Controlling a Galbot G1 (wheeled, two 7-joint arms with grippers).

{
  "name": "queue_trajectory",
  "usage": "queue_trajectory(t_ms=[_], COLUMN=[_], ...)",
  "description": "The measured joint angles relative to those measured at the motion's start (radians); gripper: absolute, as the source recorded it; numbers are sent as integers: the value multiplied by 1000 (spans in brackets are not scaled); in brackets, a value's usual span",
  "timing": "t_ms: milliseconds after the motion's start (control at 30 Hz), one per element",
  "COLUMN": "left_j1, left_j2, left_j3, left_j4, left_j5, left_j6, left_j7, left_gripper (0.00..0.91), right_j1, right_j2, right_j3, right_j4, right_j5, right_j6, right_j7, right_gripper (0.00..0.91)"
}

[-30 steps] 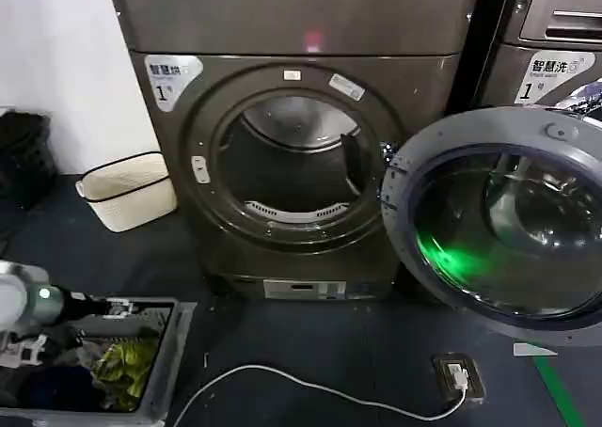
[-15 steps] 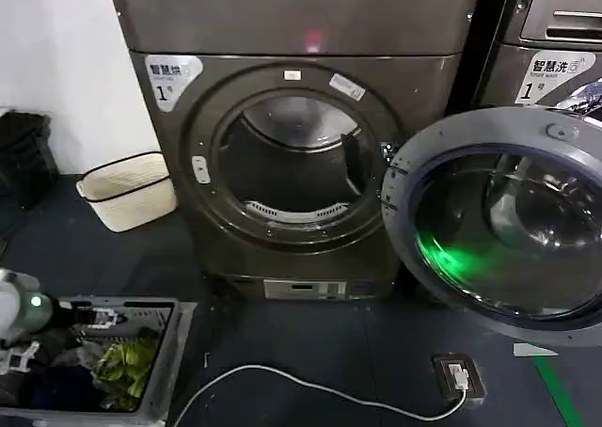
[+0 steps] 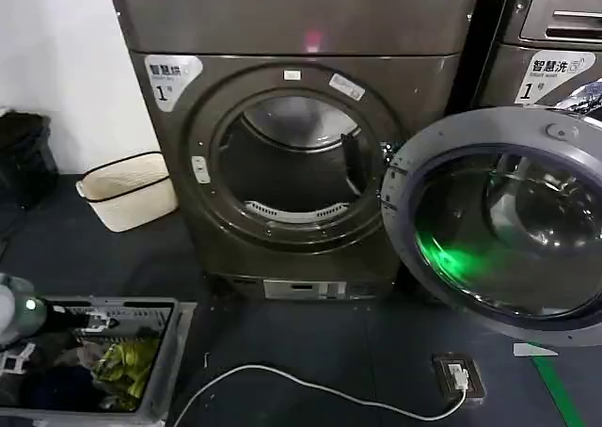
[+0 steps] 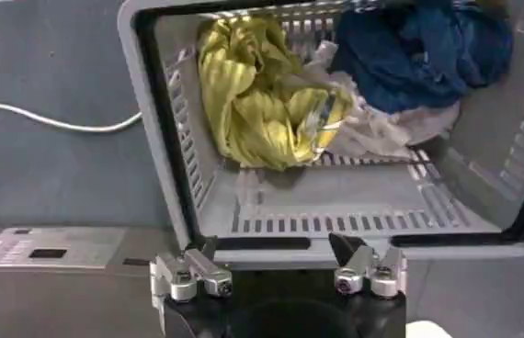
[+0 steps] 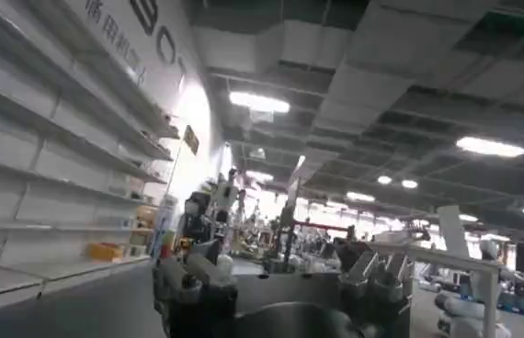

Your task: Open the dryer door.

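The dryer door (image 3: 499,222) hangs swung wide open to the right of the bronze-grey dryer (image 3: 301,135), its chrome rim and dark glass facing the room and a green glint low on the glass; the drum opening (image 3: 290,168) stands exposed; a cream basket (image 3: 127,190) sits by the wall left of the machine, and a white cable (image 3: 310,389) trails across the dark floor. The left gripper (image 4: 279,264) hovers with fingers spread apart over a grey laundry crate (image 4: 161,138) holding yellow cloth (image 4: 257,92) and blue cloth (image 4: 409,46). The right gripper (image 5: 285,276) points up toward a ceiling, its fingers apart and holding nothing.
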Motion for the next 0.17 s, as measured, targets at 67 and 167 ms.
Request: queue_trajectory(t_ms=[67,167], left_j1=[3,3], left_j2=[-1,-1], left_j3=[1,1], left_j4=[6,12], left_j5=[0,1], left_j6=[0,0], left_j7=[0,0], left_gripper=[907,907], right_j1=[0,0], right_j2=[0,-1], right_j3=[0,0], right_j4=[-1,-2], right_j5=[0,0], right_j6=[0,0], right_j7=[0,-2], right_gripper=[907,907])
